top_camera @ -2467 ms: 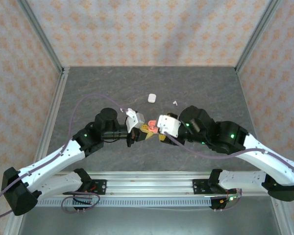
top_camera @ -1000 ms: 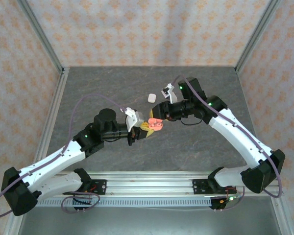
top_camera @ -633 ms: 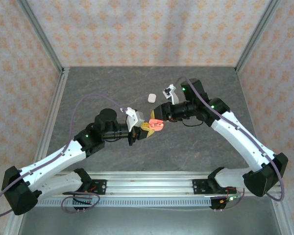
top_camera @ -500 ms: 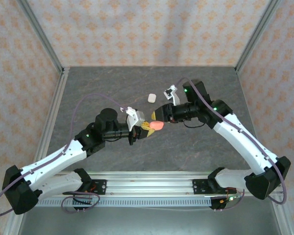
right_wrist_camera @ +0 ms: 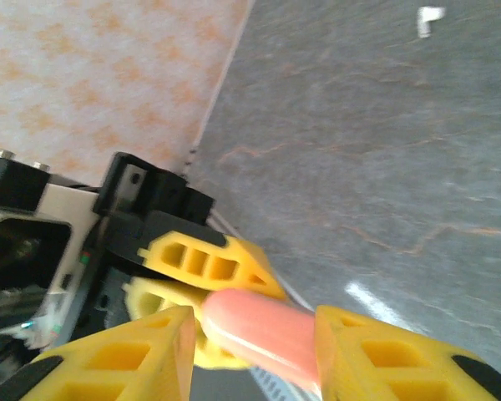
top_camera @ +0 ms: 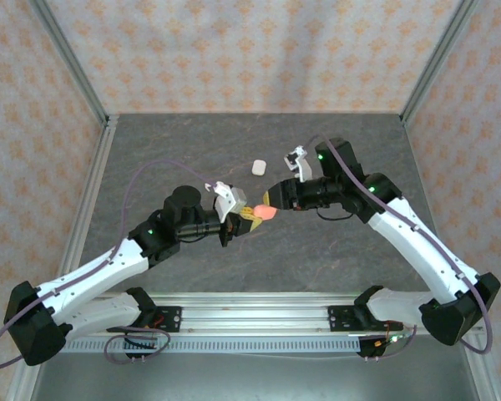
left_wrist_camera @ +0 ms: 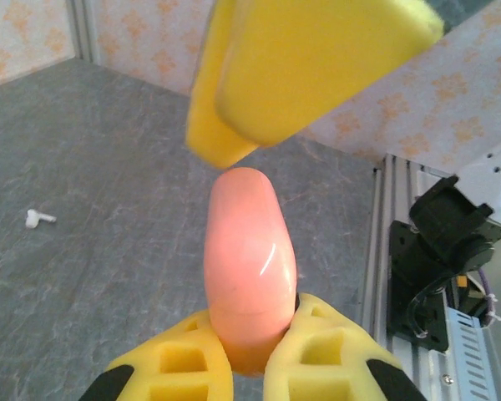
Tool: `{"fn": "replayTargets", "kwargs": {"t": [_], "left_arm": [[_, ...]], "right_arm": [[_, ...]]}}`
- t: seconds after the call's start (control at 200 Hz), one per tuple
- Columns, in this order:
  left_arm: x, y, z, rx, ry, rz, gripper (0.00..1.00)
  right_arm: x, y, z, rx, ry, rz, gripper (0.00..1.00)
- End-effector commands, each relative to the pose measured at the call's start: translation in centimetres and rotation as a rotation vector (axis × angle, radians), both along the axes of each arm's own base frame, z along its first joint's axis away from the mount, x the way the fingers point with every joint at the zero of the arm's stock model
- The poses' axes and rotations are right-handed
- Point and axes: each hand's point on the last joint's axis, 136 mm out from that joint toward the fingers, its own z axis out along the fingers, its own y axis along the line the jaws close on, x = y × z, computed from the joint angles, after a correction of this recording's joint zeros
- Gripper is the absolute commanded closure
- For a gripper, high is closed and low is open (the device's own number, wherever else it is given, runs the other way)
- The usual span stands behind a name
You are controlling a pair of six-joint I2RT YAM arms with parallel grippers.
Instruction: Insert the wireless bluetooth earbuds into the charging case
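Care first: while your left gripper [left_wrist_camera: 249, 359] clamps the closed pink charging case [left_wrist_camera: 249, 251] by its base, bring the right gripper [right_wrist_camera: 255, 326], fingers apart at its tip, onto the lid only and pry gently; the white earbud [left_wrist_camera: 35, 219] lies on the table [left_wrist_camera: 108, 159], well apart.

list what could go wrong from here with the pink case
1. The pink case is held off the table, pinched at one end only by the left gripper. A push from the right gripper, which is just off the other end, might lever it out and drop it.
2. A white earbud lies loose on the table, and a falling case could knock it further off.
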Motion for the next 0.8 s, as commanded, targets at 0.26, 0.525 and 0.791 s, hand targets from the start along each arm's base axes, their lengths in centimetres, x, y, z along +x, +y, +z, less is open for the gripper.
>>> {"fn": "replayTargets", "kwargs": {"t": [0.26, 0.525, 0.791], "left_arm": [[6.0, 7.2, -6.2, -0.044, 0.27, 0.448, 1.0], [7.9, 15.1, -15.5, 0.044, 0.595, 0.832, 1.0], [7.2, 17.9, -20.2, 0.11, 0.743, 0.928, 1.0]], "right_arm": [[4.0, -5.0, -4.9, -0.337, 0.017, -0.271, 0.56], [5.0, -4.6, -8.6, -0.387, 0.109, -0.298, 0.53], [6.6, -2.9, -11.1, -0.38, 0.19, -0.303, 0.53]]}}
